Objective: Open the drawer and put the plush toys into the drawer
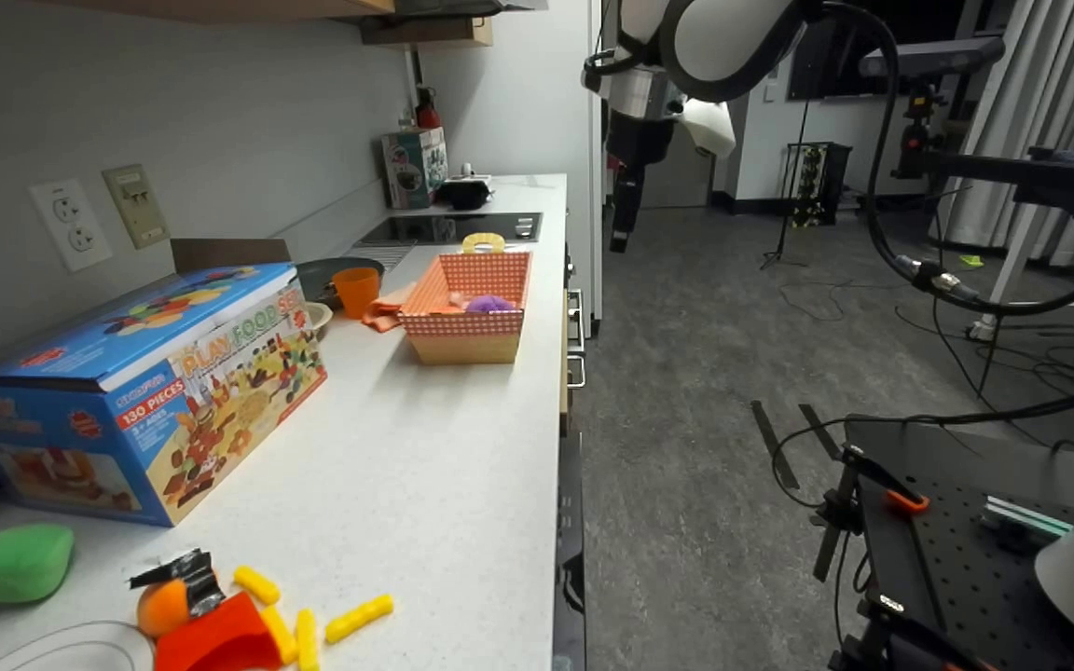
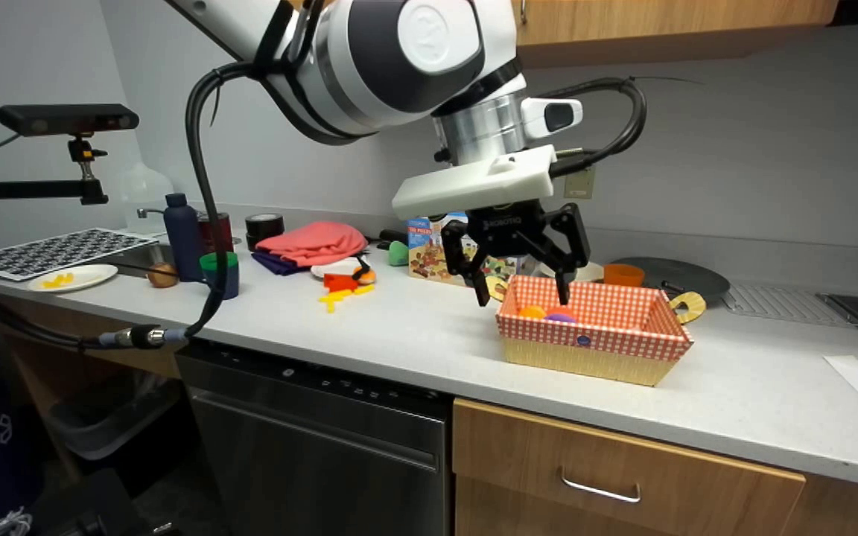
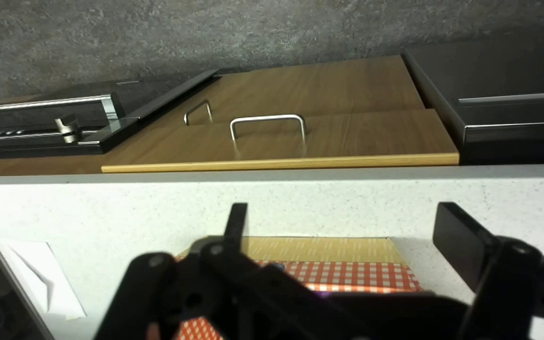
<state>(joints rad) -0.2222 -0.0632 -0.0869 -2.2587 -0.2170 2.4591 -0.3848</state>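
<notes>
The wooden drawer (image 2: 593, 455) is closed, just under the desk (image 2: 403, 327); an orange toy (image 2: 532, 312) and a purple toy (image 1: 490, 304) sit in the checked basket (image 2: 585, 359) on top; the tool (image 2: 523, 296) hangs in the air, its fingers (image 3: 463, 245) wide apart, holding nothing; a big blue box (image 1: 145, 401) stands near the wall (image 1: 313, 121).

Drawer (image 2: 615, 467) closed (purple toy (image 1: 490, 304) in basket (image 1: 464, 350)).

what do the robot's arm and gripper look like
The arm is mostly white, with rounded segments, dark grey panels and a silver collar near its end. Thick black cables loop off it, and a long white casing sits above the gripper. That is black, with two angular, jointed fingers and ROBOTIQ in pale letters on its body.
</notes>
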